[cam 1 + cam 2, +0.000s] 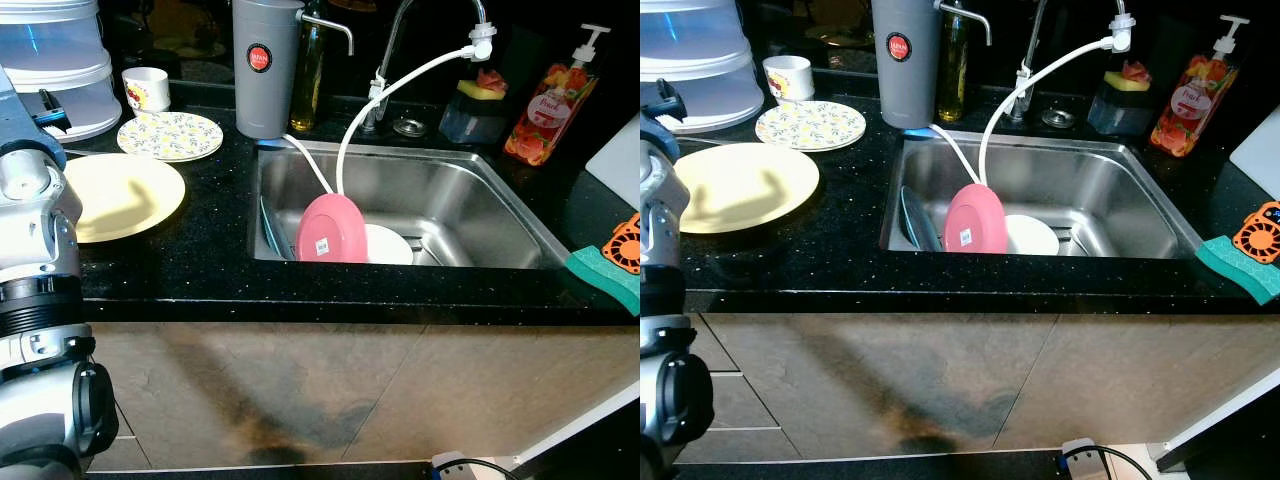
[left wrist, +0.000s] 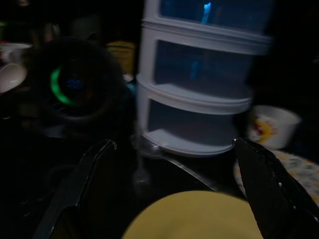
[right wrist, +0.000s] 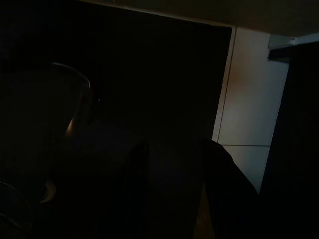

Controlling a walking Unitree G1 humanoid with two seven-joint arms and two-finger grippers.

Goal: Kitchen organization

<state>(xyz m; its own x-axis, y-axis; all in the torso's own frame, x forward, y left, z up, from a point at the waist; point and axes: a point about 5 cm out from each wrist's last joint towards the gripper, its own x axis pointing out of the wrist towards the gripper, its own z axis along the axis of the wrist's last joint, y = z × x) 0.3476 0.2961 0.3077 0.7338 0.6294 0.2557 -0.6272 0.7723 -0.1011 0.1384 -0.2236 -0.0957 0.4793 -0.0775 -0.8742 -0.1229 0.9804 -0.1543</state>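
Left wrist view: open left claw [image 2: 174, 199] above yellow plate's [image 2: 199, 216] rim.

Soap bottle [image 1: 551, 106] label — perhaps "Fruit"; the other labels — too small to read.

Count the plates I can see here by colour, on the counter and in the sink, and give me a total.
Yellow plate, on the counter: 1
Floral-patterned plate, on the counter: 1
Pink plate, standing in the sink: 1
White plate, in the sink: 1
Dark teal plate, on edge in the sink: 1
Total: 5
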